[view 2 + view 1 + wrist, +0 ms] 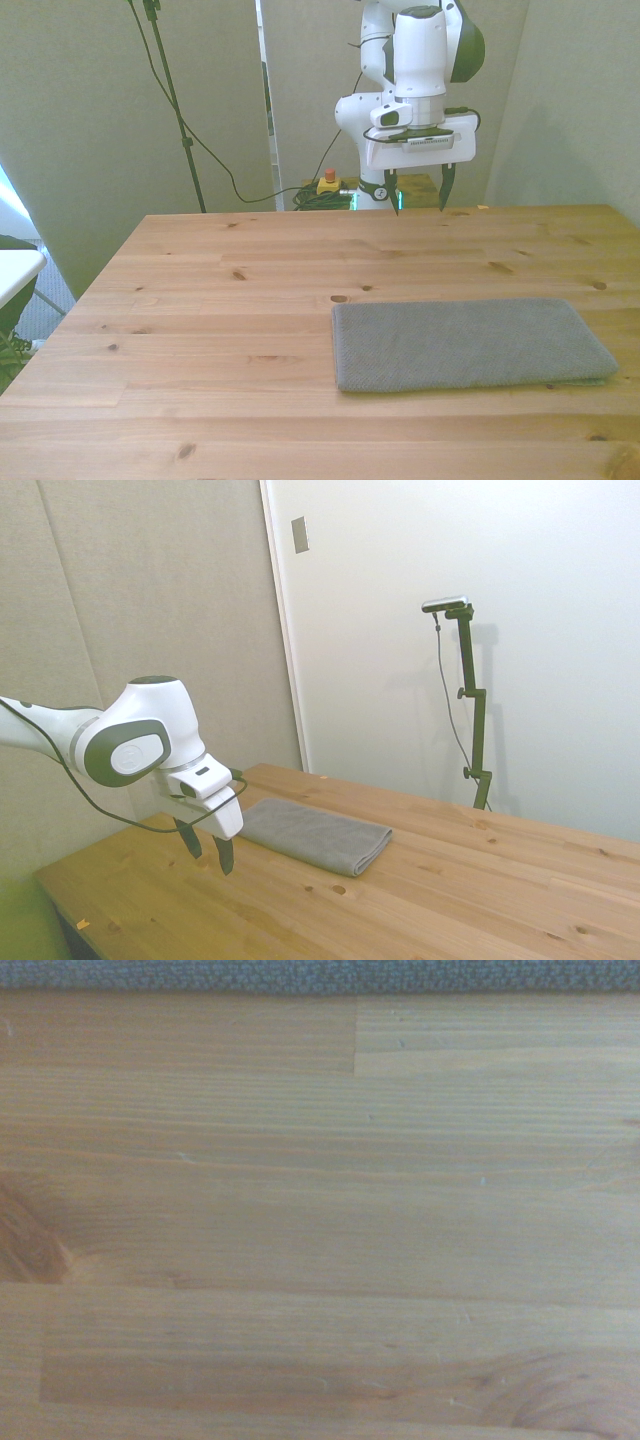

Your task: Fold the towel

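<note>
1. Closest to the front view's lens, the towel (468, 345) lies flat on the wooden table (220, 300), lower right of that frame, already layered into a long rectangle.
2. For the fold, I'd judge it best to pinch one short edge through all layers and carry it straight over to the opposite end.
3. Upper centre, the gripper (417, 192) hangs above bare wood, fingers spread apart and empty, pointing down, clear of the cloth.
</note>
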Controlling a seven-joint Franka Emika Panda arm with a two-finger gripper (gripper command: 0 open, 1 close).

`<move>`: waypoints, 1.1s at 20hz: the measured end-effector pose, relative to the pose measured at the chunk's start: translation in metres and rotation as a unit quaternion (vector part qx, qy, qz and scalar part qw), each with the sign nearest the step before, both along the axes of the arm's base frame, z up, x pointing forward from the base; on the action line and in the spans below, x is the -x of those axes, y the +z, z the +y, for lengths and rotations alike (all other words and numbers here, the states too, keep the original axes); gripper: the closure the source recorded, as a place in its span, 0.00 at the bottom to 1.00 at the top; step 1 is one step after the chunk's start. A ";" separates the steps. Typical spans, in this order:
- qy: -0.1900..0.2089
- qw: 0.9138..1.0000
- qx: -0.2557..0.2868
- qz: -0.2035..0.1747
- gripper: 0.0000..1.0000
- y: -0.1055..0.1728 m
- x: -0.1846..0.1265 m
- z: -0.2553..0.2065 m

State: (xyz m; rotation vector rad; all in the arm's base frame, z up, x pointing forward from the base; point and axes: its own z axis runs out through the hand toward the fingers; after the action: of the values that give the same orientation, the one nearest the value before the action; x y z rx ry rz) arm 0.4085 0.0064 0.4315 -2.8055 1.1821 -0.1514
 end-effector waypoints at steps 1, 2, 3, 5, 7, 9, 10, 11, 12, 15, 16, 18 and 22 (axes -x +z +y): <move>-0.001 1.000 0.000 0.000 0.00 0.000 0.000 0.000; -0.006 1.000 -0.001 0.001 0.00 0.000 0.000 0.000; -0.011 1.000 -0.001 0.000 0.00 0.000 -0.001 0.000; -0.020 1.000 -0.003 -0.005 0.00 0.005 -0.007 0.001; -0.025 1.000 0.001 -0.013 0.00 0.012 -0.019 0.004; -0.025 0.999 0.012 -0.019 0.00 0.018 -0.036 0.013; -0.023 0.999 0.020 -0.023 0.00 0.022 -0.044 0.020; -0.021 0.999 0.032 -0.026 0.00 0.025 -0.053 0.027; -0.019 0.998 0.049 -0.031 0.00 0.029 -0.062 0.036; -0.016 0.996 0.079 -0.033 0.00 0.031 -0.095 0.062; -0.012 0.996 0.079 -0.031 0.00 0.030 -0.110 0.070; -0.009 0.997 0.072 -0.027 0.00 0.025 -0.141 0.085; -0.007 0.995 0.096 -0.014 0.00 0.008 -0.198 0.120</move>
State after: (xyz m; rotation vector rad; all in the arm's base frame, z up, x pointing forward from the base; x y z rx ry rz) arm 0.6063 0.1265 0.4394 -2.9469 1.2451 -0.3209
